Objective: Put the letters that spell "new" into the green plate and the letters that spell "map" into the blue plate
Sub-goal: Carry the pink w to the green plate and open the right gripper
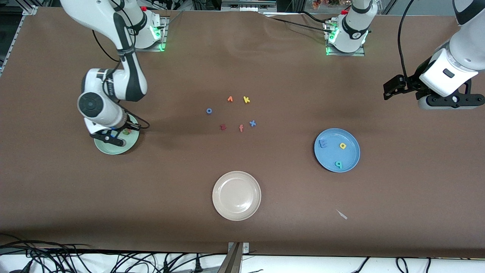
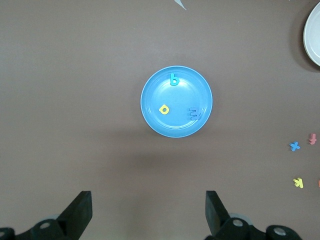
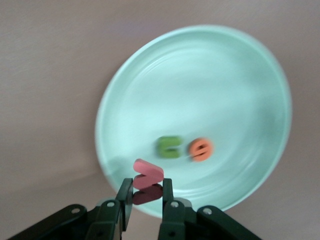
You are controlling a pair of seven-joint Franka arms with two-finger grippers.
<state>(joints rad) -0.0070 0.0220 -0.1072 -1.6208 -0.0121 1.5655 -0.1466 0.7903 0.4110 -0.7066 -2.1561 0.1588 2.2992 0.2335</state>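
Right wrist view shows the right gripper [image 3: 146, 192] over the green plate [image 3: 210, 75], its black fingers pinching the salmon-red "w" [image 3: 148, 175] — a small, soft-edged foam zigzag held just above the plate's rim. On the plate's smooth, glossy floor lie the green "n" [image 3: 170, 147] and, just beside it, the orange "e" [image 3: 201, 149], both chunky and matte.

The green plate sits toward the right arm's end of the table from the beige plate [image 1: 236, 195], a round, shiny dish with a raised rim. The blue plate [image 1: 337, 149], equally round, lies toward the left arm's end from the beige plate; it carries the blue "m" [image 1: 323, 143], the yellow "a" [image 1: 343, 145] and the teal "p" [image 1: 338, 164], well apart from one another.

Farther from the front camera than the beige plate, loose foam letters dot the brown, felt-like table [image 1: 242, 227] — among them the yellow "k" [image 1: 246, 99], blue "x" [image 1: 252, 123], salmon "f" [image 1: 241, 128] and dark red "z" [image 1: 222, 127].

The left gripper [image 2: 149, 210] waits, raised toward the left arm's end from the blue plate, its jaws spread wide.
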